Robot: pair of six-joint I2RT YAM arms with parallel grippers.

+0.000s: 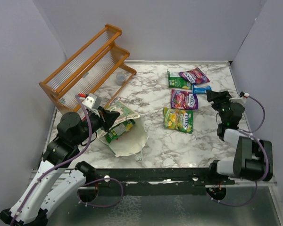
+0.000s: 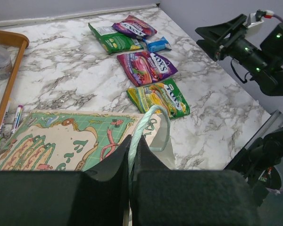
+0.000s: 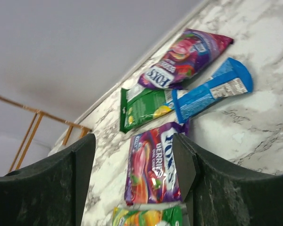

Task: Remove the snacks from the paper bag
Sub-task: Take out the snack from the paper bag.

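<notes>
The paper bag (image 1: 132,141) lies tipped on the marble table with its cream inside facing front and a green snack (image 1: 119,130) in its mouth. My left gripper (image 1: 114,117) is shut on the bag's pale-green handle (image 2: 148,120), the jaws (image 2: 132,146) pinched tight on it. Several snacks lie out on the table: green (image 1: 178,81), purple (image 1: 194,75), blue (image 1: 201,89), purple-pink (image 1: 184,99) and yellow-green (image 1: 178,119). My right gripper (image 1: 216,98) hangs open just right of them, empty. Between its fingers the purple-pink packet (image 3: 153,165) shows on the table below.
An orange wooden rack (image 1: 87,70) stands at the back left with a small clear cup (image 1: 120,79) beside it. Two thin pens (image 2: 16,117) lie by the rack's foot. Grey walls close off the table's back and sides.
</notes>
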